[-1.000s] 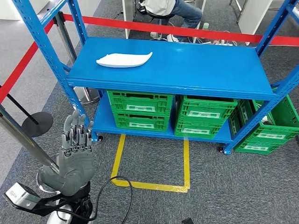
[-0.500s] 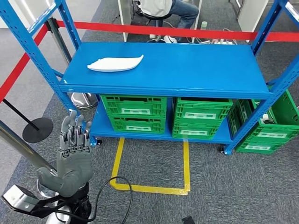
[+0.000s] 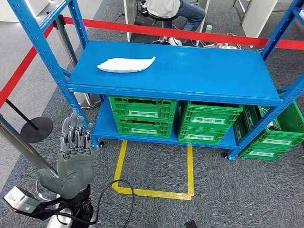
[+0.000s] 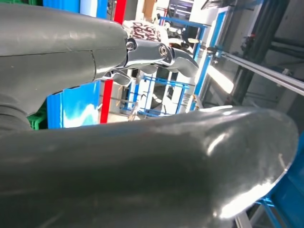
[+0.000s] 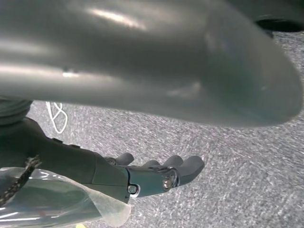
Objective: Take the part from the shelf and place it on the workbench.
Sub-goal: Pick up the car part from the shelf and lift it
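Note:
The part (image 3: pixel 126 64) is a long white curved piece lying flat on the top board of the blue shelf (image 3: pixel 201 71), towards its left end. My left hand (image 3: pixel 74 159) is raised low at the left, well short of the shelf, fingers straight and apart, holding nothing. In the left wrist view its fingers (image 4: pixel 161 51) stretch out with nothing in them. My right hand (image 5: pixel 143 178) hangs over grey carpet, fingers extended and empty.
Green crates (image 3: pixel 143 114) (image 3: pixel 211 121) fill the lower shelf board, and another (image 3: pixel 276 137) stands at the right. Red barrier tape (image 3: pixel 201 35) runs behind, with a stanchion base (image 3: pixel 35 129) at the left. A yellow floor outline (image 3: pixel 154 192), a black cable (image 3: pixel 118 190) and a seated person (image 3: pixel 172 9) are nearby.
The whole view swayed left and then back, so the camera moved. The part lies where it was. My left hand stays raised and open, at about the same height in the picture.

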Controlling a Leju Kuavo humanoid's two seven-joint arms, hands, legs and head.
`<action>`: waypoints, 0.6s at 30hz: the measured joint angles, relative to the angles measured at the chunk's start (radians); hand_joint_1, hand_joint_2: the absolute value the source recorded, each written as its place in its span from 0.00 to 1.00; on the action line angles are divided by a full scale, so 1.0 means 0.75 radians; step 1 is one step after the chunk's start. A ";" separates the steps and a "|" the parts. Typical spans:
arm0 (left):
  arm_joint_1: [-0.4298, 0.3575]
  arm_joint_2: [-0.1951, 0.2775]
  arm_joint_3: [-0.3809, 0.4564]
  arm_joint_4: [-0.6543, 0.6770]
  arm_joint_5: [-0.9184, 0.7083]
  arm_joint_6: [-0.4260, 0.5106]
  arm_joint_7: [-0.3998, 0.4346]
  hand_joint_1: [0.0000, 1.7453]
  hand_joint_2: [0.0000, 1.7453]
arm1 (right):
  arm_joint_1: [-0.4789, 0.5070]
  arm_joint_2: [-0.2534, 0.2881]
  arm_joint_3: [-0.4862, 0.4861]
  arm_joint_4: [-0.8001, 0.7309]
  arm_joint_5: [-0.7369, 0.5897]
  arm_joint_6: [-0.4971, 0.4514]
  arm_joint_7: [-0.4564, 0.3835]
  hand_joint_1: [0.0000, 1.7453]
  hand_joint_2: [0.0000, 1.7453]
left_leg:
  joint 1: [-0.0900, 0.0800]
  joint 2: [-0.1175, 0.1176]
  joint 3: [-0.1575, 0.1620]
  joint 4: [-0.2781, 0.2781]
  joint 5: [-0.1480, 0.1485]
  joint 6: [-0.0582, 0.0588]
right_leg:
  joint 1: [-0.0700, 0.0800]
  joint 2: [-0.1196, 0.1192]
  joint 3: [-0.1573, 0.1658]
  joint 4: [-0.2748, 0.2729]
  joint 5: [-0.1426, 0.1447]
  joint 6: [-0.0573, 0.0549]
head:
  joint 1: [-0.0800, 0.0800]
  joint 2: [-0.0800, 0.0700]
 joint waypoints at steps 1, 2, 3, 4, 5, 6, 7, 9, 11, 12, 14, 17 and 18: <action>0.000 0.000 -0.001 0.000 0.006 -0.012 -0.006 0.00 0.00 | 0.002 0.000 0.000 0.000 0.000 0.001 -0.004 0.00 0.00 | 0.000 -0.001 0.003 0.000 -0.006 0.000 | 0.000 0.000 -0.008 0.000 0.025 0.000 | 0.000 0.000; 0.001 0.000 -0.002 0.000 0.012 -0.026 -0.012 0.00 0.00 | 0.003 0.000 0.000 0.000 0.000 0.002 -0.008 0.00 0.00 | 0.000 -0.003 0.008 0.000 -0.013 0.000 | 0.000 0.000 0.011 -0.052 0.071 -0.002 | 0.000 0.000; 0.002 0.000 -0.003 -0.001 0.016 -0.037 -0.017 0.00 0.00 | 0.003 0.000 -0.001 0.000 0.001 0.003 -0.013 0.00 0.00 | 0.000 -0.004 0.015 0.000 -0.023 -0.003 | 0.000 -0.001 0.051 -0.142 0.124 -0.004 | 0.001 0.000; 0.004 0.000 -0.003 -0.001 0.018 -0.043 -0.019 0.00 0.00 | 0.002 0.000 -0.001 0.000 0.001 0.004 -0.018 0.00 0.00 | -0.003 -0.004 0.023 0.002 -0.033 -0.008 | 0.000 -0.003 0.096 -0.234 0.154 -0.007 | 0.001 0.000; 0.006 0.000 -0.004 -0.001 0.018 -0.045 -0.019 0.00 0.00 | 0.001 -0.001 -0.001 0.000 0.001 0.004 -0.021 0.00 0.00 | -0.006 -0.004 0.029 0.004 -0.037 -0.015 | 0.001 -0.003 0.136 -0.304 0.172 -0.013 | 0.001 0.000; 0.007 -0.001 -0.004 -0.002 0.015 -0.042 -0.019 0.00 0.00 | 0.001 -0.001 -0.001 0.000 0.001 0.005 -0.022 0.00 0.00 | -0.009 -0.004 0.034 0.006 -0.040 -0.022 | 0.002 -0.003 0.161 -0.343 0.172 -0.019 | 0.001 0.000; 0.008 -0.001 -0.004 -0.002 0.011 -0.033 -0.020 0.00 0.00 | 0.001 -0.001 -0.001 0.000 0.000 0.005 -0.020 0.00 0.00 | -0.011 -0.003 0.037 0.008 -0.040 -0.028 | 0.004 -0.002 0.172 -0.353 0.163 -0.025 | 0.000 0.000; 0.007 -0.003 -0.002 -0.003 0.000 -0.006 -0.023 0.00 0.00 | 0.002 0.000 -0.001 0.000 -0.001 0.004 -0.012 0.00 0.00 | -0.008 -0.003 0.040 0.011 -0.042 -0.038 | 0.003 0.000 0.178 -0.356 0.165 -0.038 | -0.001 0.000; 0.005 -0.004 0.000 -0.005 -0.005 0.011 -0.026 0.00 0.00 | 0.001 0.000 -0.002 0.000 0.000 0.003 -0.004 0.00 0.00 | -0.006 -0.003 0.017 0.070 -0.080 -0.052 | -0.002 -0.001 0.187 -0.364 0.163 -0.052 | -0.005 0.000; 0.005 -0.004 0.001 -0.006 -0.006 0.014 -0.027 0.00 0.00 | 0.000 0.000 -0.002 0.000 0.000 0.003 -0.003 0.00 0.00 | -0.004 -0.002 -0.017 0.140 -0.114 -0.059 | -0.003 -0.003 0.193 -0.366 0.159 -0.060 | -0.008 0.000; 0.006 -0.004 0.002 -0.007 -0.007 0.017 -0.028 0.00 0.00 | -0.001 0.000 -0.002 0.000 0.001 0.003 -0.001 0.00 0.00 | -0.001 -0.002 -0.115 0.321 -0.179 -0.068 | -0.002 -0.003 0.200 -0.366 0.151 -0.070 | -0.010 0.000; 0.007 -0.003 0.005 -0.007 -0.007 0.019 -0.029 0.00 0.00 | 0.000 0.000 -0.002 0.000 0.001 0.003 0.001 0.00 0.00 | -0.001 -0.002 -0.162 0.357 -0.120 -0.064 | 0.000 0.002 0.219 -0.366 0.136 -0.072 | -0.011 0.000; 0.007 -0.003 0.005 -0.007 -0.007 0.020 -0.029 0.00 0.00 | 0.000 0.000 -0.002 0.000 0.002 0.003 0.001 0.00 0.00 | -0.002 -0.002 -0.135 0.277 -0.057 -0.056 | 0.000 0.004 0.229 -0.366 0.129 -0.070 | -0.011 0.000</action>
